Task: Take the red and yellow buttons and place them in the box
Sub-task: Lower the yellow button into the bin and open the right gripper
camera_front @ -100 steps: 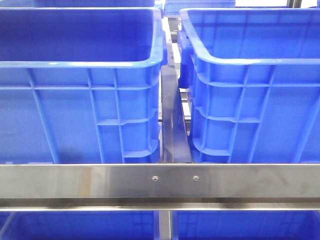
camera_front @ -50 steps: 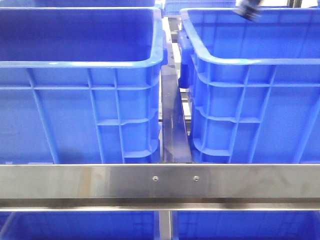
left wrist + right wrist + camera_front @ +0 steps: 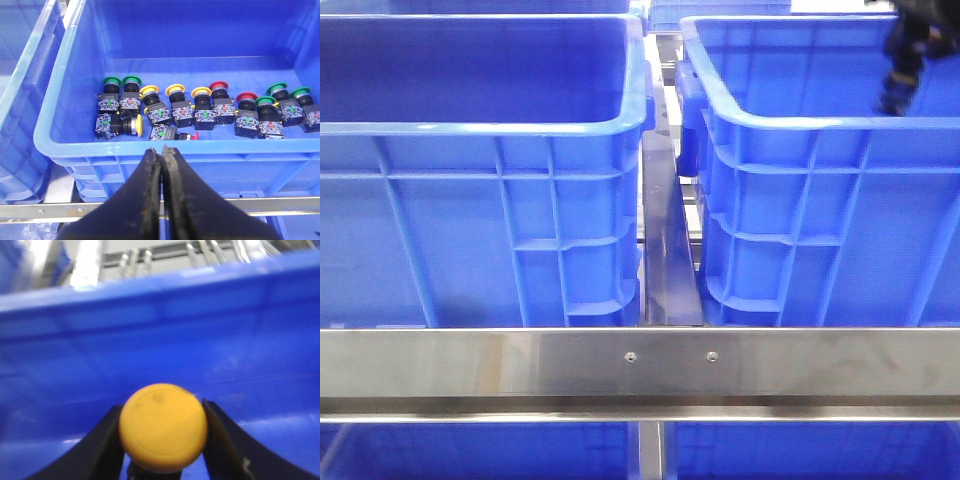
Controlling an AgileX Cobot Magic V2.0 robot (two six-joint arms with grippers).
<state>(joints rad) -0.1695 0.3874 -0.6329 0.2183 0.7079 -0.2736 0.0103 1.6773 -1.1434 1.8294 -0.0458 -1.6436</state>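
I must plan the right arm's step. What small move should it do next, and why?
Probably lower a little, then open. The right gripper is shut on the yellow button, and the front view shows the arm over the right blue crate, so release seems near.

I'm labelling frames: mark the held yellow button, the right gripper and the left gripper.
yellow button (image 3: pixel 163 427), right wrist view, cap face.
right gripper (image 3: pixel 163 440), right wrist view, between fingers.
left gripper (image 3: pixel 161 155), left wrist view, between fingertips.

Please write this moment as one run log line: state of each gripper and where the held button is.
right gripper: shut on yellow button | position: over right blue crate | left gripper: shut, empty | supply crate: buttons remaining
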